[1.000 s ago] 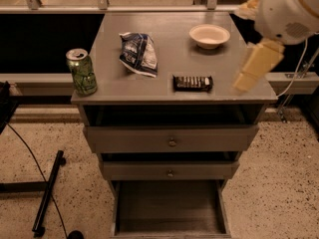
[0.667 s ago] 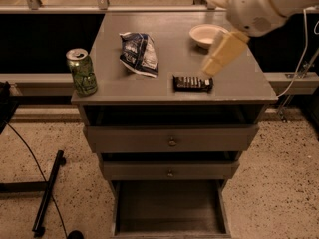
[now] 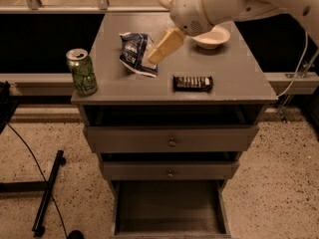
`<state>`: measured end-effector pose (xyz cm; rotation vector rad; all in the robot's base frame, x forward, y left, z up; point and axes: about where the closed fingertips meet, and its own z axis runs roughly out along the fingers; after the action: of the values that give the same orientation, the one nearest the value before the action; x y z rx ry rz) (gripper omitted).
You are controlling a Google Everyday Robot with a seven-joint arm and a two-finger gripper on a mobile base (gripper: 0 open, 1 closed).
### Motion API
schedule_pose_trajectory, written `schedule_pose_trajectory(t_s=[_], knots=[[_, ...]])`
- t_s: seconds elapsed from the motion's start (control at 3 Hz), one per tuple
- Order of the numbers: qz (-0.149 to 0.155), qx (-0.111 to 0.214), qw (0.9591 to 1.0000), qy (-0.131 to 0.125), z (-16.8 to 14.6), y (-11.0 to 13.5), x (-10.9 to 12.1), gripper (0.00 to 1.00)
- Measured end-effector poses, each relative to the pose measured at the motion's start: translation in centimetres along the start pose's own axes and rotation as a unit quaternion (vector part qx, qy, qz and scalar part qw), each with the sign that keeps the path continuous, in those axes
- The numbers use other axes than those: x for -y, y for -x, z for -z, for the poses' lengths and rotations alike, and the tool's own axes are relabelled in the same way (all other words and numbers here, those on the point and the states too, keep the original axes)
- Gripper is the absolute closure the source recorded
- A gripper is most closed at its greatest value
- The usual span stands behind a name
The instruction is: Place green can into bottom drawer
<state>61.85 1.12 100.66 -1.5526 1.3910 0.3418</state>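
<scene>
The green can [image 3: 82,72] stands upright at the front left corner of the grey cabinet top [image 3: 234,73]. The bottom drawer [image 3: 169,205] is pulled out below, with its flat grey floor showing and nothing in it. My gripper [image 3: 152,28] hangs above the back middle of the top, over the blue-and-white snack bag [image 3: 137,54], to the right of the can and well apart from it. It is open and empty; one cream finger [image 3: 167,44] points down toward the bag.
A dark candy bar [image 3: 193,83] lies near the front edge of the top. A white bowl [image 3: 213,37] sits at the back right, partly behind my arm. The two upper drawers [image 3: 172,141] are partly open. A black stand [image 3: 47,193] lies on the floor at left.
My arm has swung left across the top, from the right side near the bowl to above the snack bag. The can and the other things have not moved.
</scene>
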Motion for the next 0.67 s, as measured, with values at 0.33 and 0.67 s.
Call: schedule_pose_trajectory(t_s=[0.33,0.67], knots=[[-0.028,0.052,0.9981,0.017,-4.6,0.5,0.6,0.00],[-0.050,0.097,0.9935,0.035,-8.5,1.6,0.1,0.00]])
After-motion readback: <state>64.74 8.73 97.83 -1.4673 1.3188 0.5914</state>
